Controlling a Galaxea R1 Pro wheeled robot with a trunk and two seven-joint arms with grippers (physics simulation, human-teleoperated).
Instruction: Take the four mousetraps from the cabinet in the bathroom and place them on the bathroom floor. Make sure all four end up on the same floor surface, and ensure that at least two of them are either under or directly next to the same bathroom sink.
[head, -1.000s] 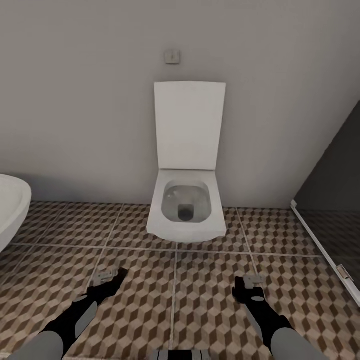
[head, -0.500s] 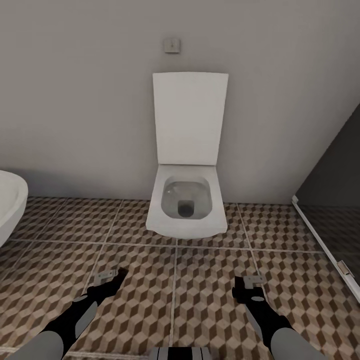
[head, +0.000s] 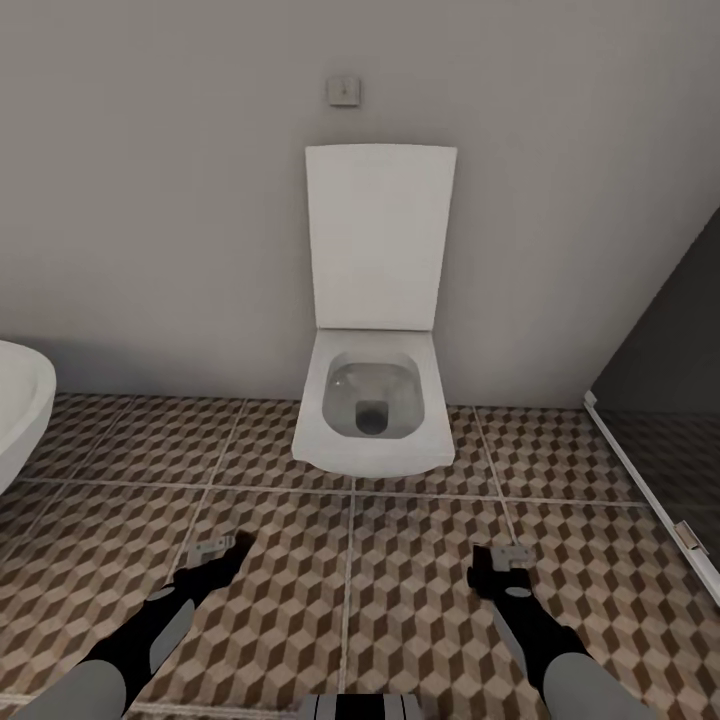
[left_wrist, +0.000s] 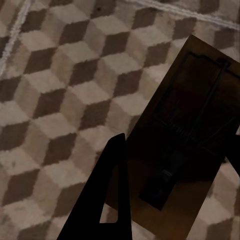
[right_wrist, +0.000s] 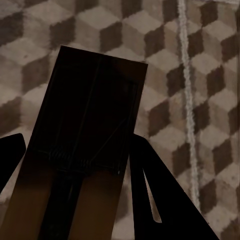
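- Head view: both arms reach low over the bathroom floor (head: 420, 620) facing a white toilet (head: 375, 400), lid raised. The left gripper (head: 218, 551) and right gripper (head: 500, 562) each carry a small brown mousetrap.
- Left wrist view: the left mousetrap (left_wrist: 192, 130), dark and flat, sits clamped between the black fingers (left_wrist: 107, 200) above the cube-patterned tiles.
- Right wrist view: the right mousetrap (right_wrist: 82, 150) is held between the jaws, beside a pale grout line (right_wrist: 187, 95).

Mousetrap (right_wrist: 82, 145) in right wrist view – dark, cut off by frame edge; white basin (head: 18, 405) cropped in head view.
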